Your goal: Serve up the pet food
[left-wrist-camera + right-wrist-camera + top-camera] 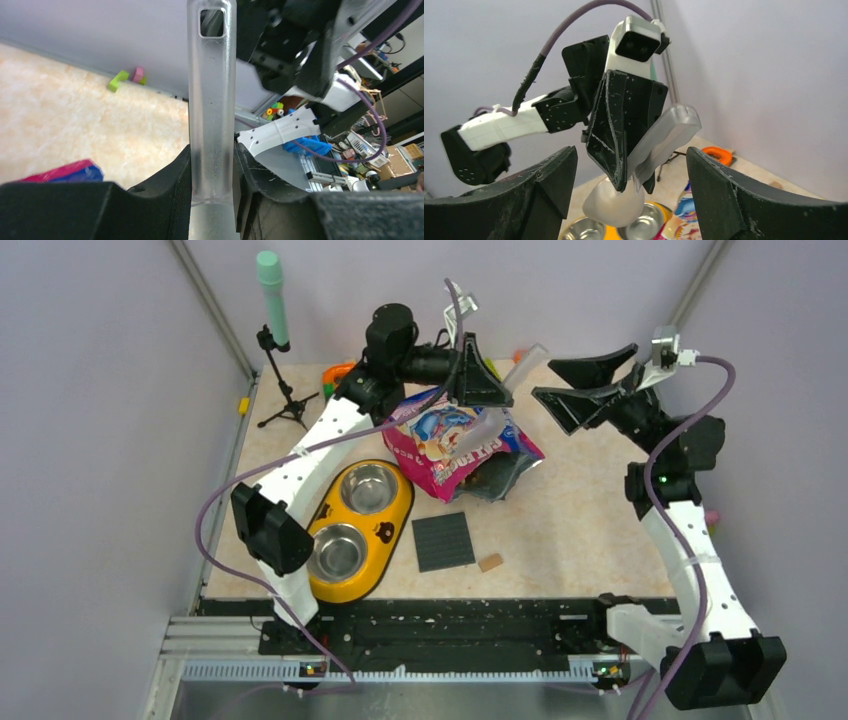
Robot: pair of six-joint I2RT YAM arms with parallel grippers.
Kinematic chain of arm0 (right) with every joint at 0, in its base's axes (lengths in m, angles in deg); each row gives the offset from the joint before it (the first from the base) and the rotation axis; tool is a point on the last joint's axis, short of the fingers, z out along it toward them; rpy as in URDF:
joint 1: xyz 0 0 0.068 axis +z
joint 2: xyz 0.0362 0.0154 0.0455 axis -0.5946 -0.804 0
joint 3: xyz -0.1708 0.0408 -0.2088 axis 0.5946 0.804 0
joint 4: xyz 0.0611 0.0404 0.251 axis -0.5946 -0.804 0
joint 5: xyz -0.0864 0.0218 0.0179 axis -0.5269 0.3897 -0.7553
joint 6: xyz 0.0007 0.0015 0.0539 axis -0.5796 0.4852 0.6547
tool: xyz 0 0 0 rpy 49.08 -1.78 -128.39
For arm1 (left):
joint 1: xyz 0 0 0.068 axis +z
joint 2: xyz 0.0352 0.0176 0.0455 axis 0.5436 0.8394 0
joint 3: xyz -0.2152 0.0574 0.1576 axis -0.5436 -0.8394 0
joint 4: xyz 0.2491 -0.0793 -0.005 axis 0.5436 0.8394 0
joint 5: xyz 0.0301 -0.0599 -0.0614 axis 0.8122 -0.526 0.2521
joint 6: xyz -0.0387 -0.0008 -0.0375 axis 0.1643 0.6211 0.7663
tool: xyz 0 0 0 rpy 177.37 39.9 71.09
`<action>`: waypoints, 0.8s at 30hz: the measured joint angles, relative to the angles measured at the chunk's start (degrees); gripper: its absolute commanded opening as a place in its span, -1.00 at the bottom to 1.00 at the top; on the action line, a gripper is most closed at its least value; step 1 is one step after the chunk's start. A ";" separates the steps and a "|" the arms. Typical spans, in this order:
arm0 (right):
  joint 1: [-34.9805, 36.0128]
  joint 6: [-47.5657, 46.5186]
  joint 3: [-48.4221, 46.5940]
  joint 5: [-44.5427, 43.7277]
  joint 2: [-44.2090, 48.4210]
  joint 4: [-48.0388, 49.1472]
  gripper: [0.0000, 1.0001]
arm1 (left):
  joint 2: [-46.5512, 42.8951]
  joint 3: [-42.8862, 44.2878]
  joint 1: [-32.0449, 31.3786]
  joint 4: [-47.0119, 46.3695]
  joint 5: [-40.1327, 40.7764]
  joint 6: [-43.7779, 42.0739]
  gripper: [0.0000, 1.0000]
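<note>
Left jaws clamp the scoop [211, 110] above the bag [440, 440] (right jaws gape, empty), kibble [484, 478] lies inside it on the tabletop [580, 520], both bowls [368, 487] bare, so scooping and pouring remain.

Your left gripper [480, 390] points level, clamped on the scoop [212, 100] handle, arm stretched forward; your right gripper [572, 387] is raised facing it, jaws wide apart.

Scoop [212, 100] bowl cut off btm.
</note>
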 measured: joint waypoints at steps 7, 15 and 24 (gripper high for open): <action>0.00 -19.80 -13.09 -0.59 1.31 -28.39 0.81 | -1.62 -0.59 7.10 16.31 -3.06 -11.37 -1.00; 0.09 -34.71 -32.81 4.17 -6.03 -53.27 0.81 | -3.65 0.83 8.13 44.09 0.85 -33.57 -1.00; 4.31 -41.83 -43.56 8.61 -19.50 -74.31 0.73 | -10.71 -4.04 5.90 58.84 9.57 -47.74 -1.00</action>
